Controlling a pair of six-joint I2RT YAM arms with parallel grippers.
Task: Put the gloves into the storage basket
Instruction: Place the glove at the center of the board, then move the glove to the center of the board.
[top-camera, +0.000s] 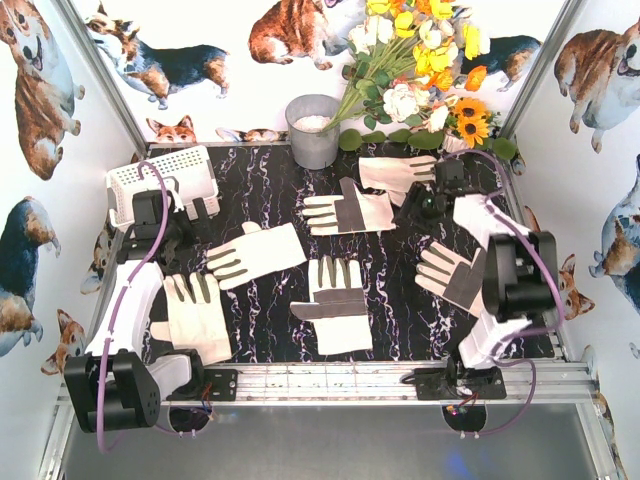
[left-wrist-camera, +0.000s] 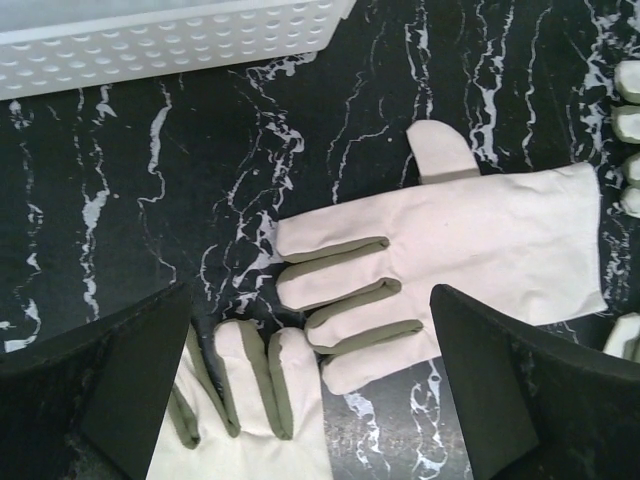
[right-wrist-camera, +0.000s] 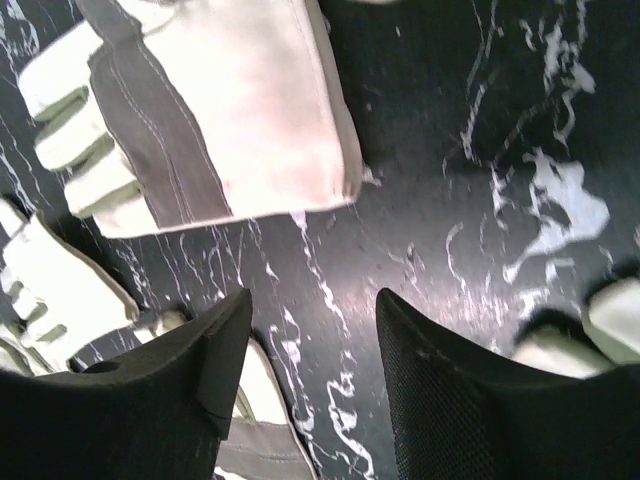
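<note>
Several cream-white gloves lie flat on the black marble table: one left of centre, one with a grey palm band in the middle, one behind it, one near the front, one front left and one at the right. The white storage basket stands at the back left, with no glove visible in it. My left gripper is open and empty beside the basket, above two gloves' fingertips. My right gripper is open and empty over bare table, just off the grey-banded glove's cuff.
A grey metal bucket stands at the back centre, with a bunch of artificial flowers to its right. The basket's lattice wall runs along the top of the left wrist view. White walls with dog pictures enclose the table.
</note>
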